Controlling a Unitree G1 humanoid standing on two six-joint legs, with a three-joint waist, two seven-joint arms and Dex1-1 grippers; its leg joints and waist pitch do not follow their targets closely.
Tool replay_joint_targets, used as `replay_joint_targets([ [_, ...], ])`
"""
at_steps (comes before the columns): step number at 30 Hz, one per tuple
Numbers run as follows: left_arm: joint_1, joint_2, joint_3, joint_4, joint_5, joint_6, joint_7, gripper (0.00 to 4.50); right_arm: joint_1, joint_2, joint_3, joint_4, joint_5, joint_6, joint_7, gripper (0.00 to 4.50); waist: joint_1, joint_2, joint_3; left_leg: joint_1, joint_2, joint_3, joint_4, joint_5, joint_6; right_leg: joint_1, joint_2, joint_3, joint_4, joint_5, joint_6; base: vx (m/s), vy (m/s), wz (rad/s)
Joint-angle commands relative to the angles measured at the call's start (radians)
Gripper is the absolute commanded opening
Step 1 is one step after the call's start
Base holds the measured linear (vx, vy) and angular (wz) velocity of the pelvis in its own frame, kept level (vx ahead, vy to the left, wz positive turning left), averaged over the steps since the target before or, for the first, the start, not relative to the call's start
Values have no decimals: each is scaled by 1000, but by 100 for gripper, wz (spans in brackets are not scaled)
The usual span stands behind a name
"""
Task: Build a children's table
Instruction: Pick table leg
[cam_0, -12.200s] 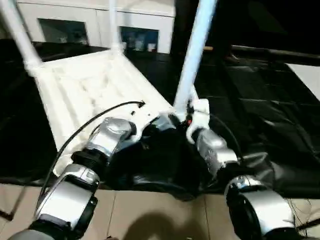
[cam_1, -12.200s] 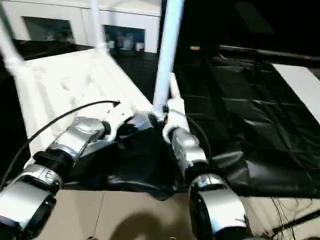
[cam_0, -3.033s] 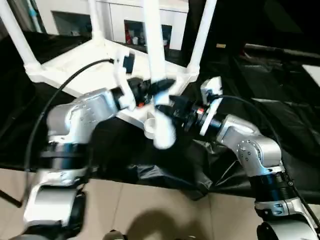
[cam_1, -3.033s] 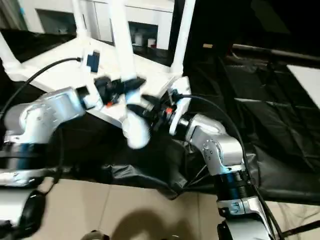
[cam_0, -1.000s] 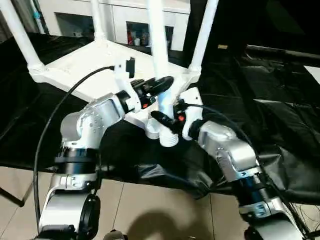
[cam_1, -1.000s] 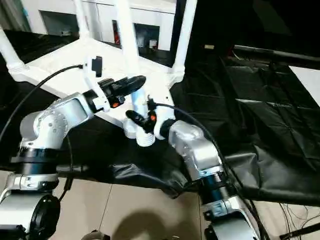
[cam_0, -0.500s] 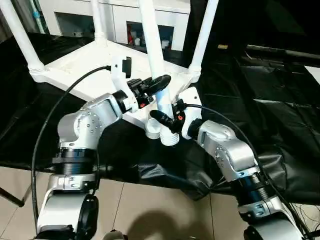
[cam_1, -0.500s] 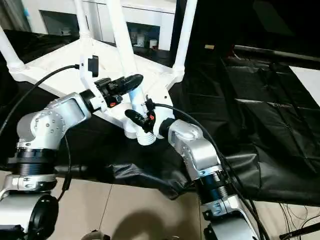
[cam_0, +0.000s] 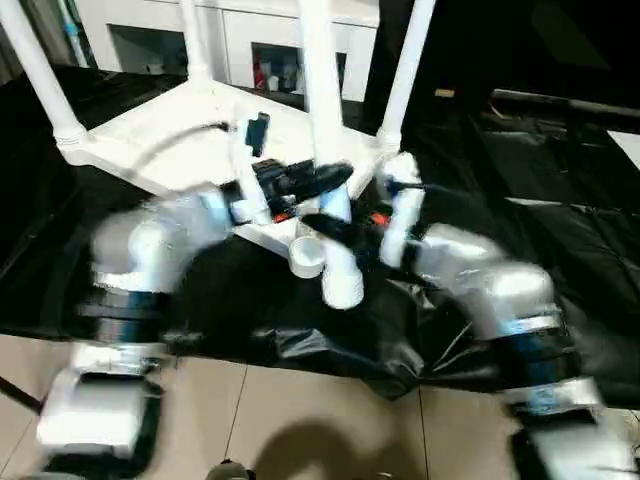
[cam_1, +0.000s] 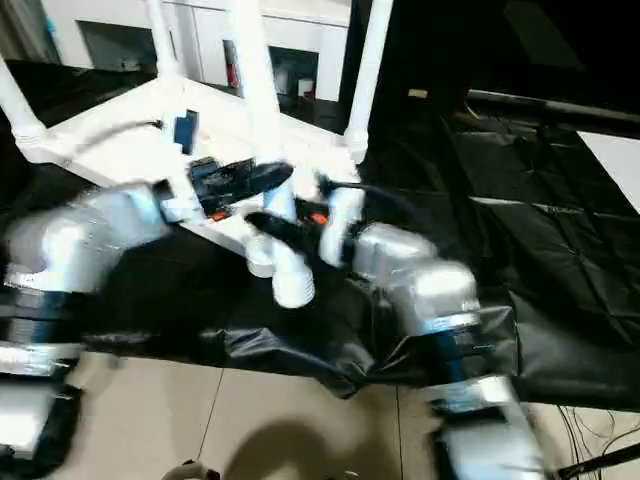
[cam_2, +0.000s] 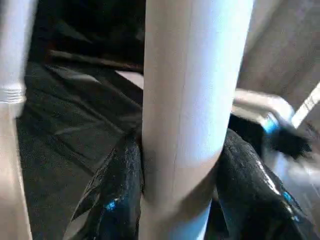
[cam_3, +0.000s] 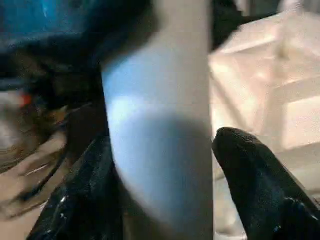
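The white table top (cam_0: 165, 135) lies upside down on a black sheet. Three white legs stand in its corner sockets: far left (cam_0: 40, 75), back (cam_0: 193, 45) and right (cam_0: 403, 75). Both grippers hold the fourth leg (cam_0: 322, 95) near its thick end, which hangs just beside the near corner's open socket (cam_0: 304, 258). My left gripper (cam_0: 325, 182) is shut on this leg, which runs between its black fingers (cam_2: 117, 190) in the left wrist view (cam_2: 190, 100). My right gripper (cam_0: 336, 232) clamps it lower down, between its fingers (cam_3: 255, 175).
A white glass-door cabinet (cam_0: 270, 45) stands behind the table top. The black sheet (cam_0: 520, 190) spreads far to the right, with a white panel (cam_0: 630, 150) at its edge. Tiled floor (cam_0: 300, 420) lies in front, below the sheet's crumpled edge.
Both arms are moving. The held leg has swung more upright and its thick end has moved a little, beside the near socket. My right elbow has swung to the right.
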Motion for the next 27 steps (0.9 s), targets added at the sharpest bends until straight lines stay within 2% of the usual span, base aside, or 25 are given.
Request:
replay_joint_targets([
  [1, -24, 25, -24, -29, -1, 1, -79, 182, -5, -43, -21, -13, 21, 37, 54, 300, 0, 12, -83, 16, 5, 3, -61, -96, -8, 65, -65, 49, -59, -14, -193, 0, 0, 0],
  [4, -42, 54, -28, -16, -7, 6, -130, 181, 0, -99, -2, -17, 35, 71, 125, 300, 2, 13, -82, 16, 5, 4, -61, -111, -14, 64, -66, 49, -61, -38, -201, 0, 0, 0],
  [7, -48, 59, -29, -22, -25, 13, -157, 181, 7, -113, 7, -27, 46, 90, 152, 300, 3, 10, -82, 15, 4, 5, -60, -114, -18, 65, -68, 48, -63, -60, -205, 0, 0, 0],
  [11, -51, 61, -33, -32, -53, 23, -191, 181, 25, -119, 29, -59, 73, 132, 179, 300, 4, 14, -84, 15, 4, 3, -60, -106, -21, 65, -66, 47, -60, -56, -206, 0, 0, 0],
  [14, -55, 68, -44, -26, -46, 16, -213, 181, 28, -118, 40, -60, 71, 139, 182, 274, 5, 13, -85, 14, 4, 4, -59, -103, -20, 65, -67, 47, -59, -35, -217, 0, 0, 0],
  [19, -71, 59, -27, 0, -46, 13, -218, 181, 36, -128, 73, -61, 50, 142, 206, 229, 5, 12, -84, 15, 4, 4, -59, -113, -23, 65, -67, 47, -61, -55, -212, 0, 0, 0],
  [23, -72, 60, -26, 9, -41, 8, -211, 180, 37, -119, 68, -62, 48, 137, 190, 207, 5, 12, -84, 14, 4, 3, -59, -106, -23, 64, -67, 47, -60, -49, -210, 0, 0, 0],
  [25, -78, 49, -20, 33, -18, 4, -153, 180, 33, -104, 55, -54, 44, 123, 165, 204, 4, 12, -85, 14, 5, 3, -59, -108, -26, 64, -67, 47, -58, -47, -211, 0, 0, 0],
  [26, -95, 29, 0, 75, 2, 17, -65, 215, 27, -82, 40, -41, 29, 97, 119, 201, 5, 9, -85, 15, 4, 3, -58, -107, -25, 65, -67, 47, -59, -47, -211, 0, 0, 0],
  [27, -103, 20, 11, 95, 7, 24, -30, 250, 23, -72, 34, -34, 20, 84, 95, 196, 5, 12, -84, 14, 4, 4, -57, -107, -27, 62, -67, 47, -61, -48, -212, 0, 0, 0],
])
